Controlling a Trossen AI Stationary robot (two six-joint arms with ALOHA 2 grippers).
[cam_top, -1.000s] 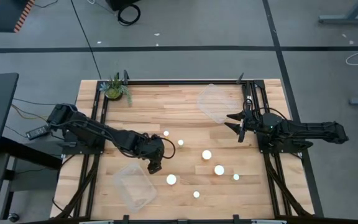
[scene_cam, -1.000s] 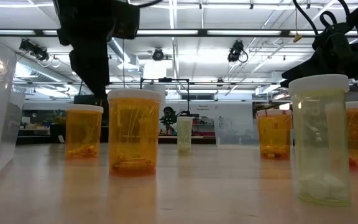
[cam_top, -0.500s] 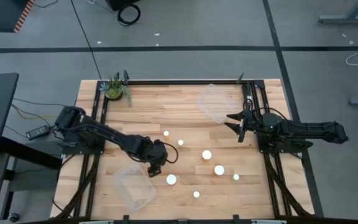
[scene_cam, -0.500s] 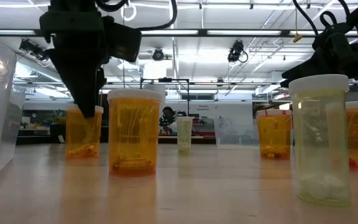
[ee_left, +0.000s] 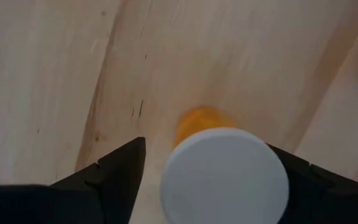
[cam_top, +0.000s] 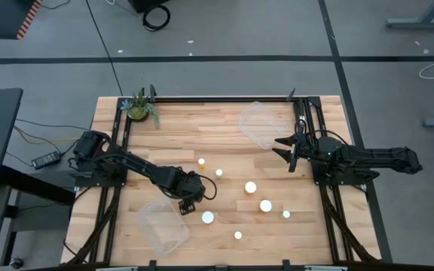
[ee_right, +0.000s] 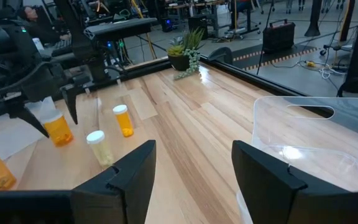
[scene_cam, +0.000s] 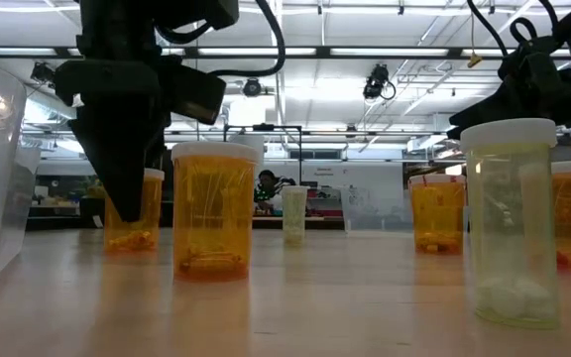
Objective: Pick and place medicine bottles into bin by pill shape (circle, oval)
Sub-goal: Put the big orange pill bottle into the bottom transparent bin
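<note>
Medicine bottles [cam_top: 251, 187] stand scattered on the table [cam_top: 202, 120] just beyond the clear bin [cam_top: 163, 226]. One bottle [ee_left: 224, 177] stands just beside that bin's far corner, between the fingers of the left gripper [ee_left: 207, 149]. The jaws are released and grasp nothing yet: one finger looks to touch the white cap [ee_left: 229, 186], while bare wood shows between the other finger and the cap.

To do this well, I would centre the jaws so both fingers meet the bottle together. I would close on the orange body below the cap and lift straight up, since a neighbouring bottle [cam_top: 208, 217] stands near, on the side away from the bin.

From above, the held-to-be bottle is hidden under the gripper. Both wrist cameras show its cap between the fingers. The table-level camera shows the fingers reaching down beside the orange body, and pills [scene_cam: 132, 239] at its bottom, too small to tell round from oval.

The right gripper [cam_top: 277, 148] waits close beside another clear bin, fingers spread and empty
</note>
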